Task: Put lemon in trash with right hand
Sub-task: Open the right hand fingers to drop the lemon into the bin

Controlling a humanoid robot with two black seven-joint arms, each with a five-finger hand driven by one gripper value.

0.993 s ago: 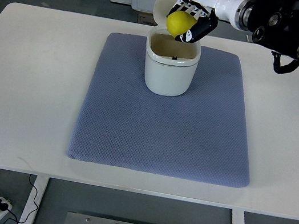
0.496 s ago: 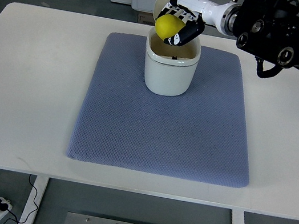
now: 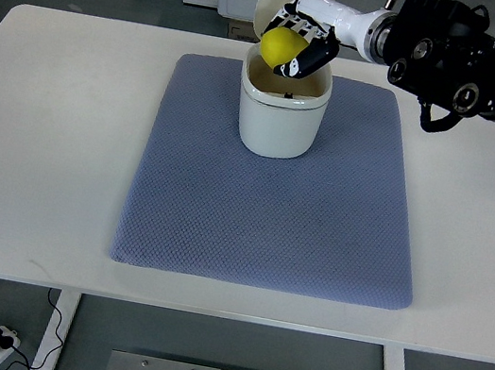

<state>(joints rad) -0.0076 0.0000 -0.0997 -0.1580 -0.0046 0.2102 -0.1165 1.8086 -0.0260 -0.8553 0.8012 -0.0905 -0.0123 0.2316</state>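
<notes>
Top view shows a white table carrying a blue-grey mat, with a white trash bin standing open near its far edge. Right hand hangs over the bin's opening, fingers curled around the yellow lemon.

One lemon, one bin, one mat, one desk, and one robot hand are visible.

right arm cut off at right edge; hand hides bin far rim and part of lemon.
</notes>
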